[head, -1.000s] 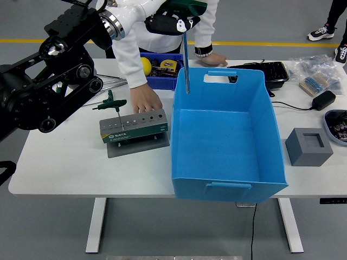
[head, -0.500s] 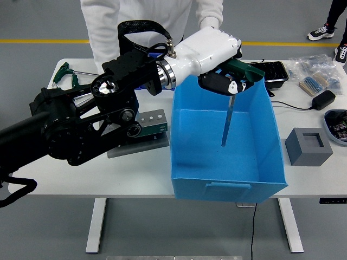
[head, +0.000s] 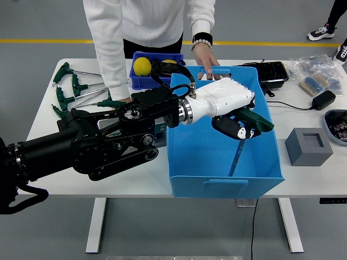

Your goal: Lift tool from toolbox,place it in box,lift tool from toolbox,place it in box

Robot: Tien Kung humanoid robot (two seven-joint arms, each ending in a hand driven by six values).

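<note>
L hand (head: 238, 122) grips tool (head: 246, 132) — inside blue box (head: 271, 157).

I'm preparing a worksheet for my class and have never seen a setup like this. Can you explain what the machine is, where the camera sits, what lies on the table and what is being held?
The camera sits high on a humanoid robot, looking down over a white table. The black arm from the left ends in a white left hand, which grips a green-handled tool with its shaft pointing down inside the blue box. More green-handled tools lie at the far left, beside a small blue bin. A grey block sits on the right. A person stands opposite, one hand on the box rim.
</note>
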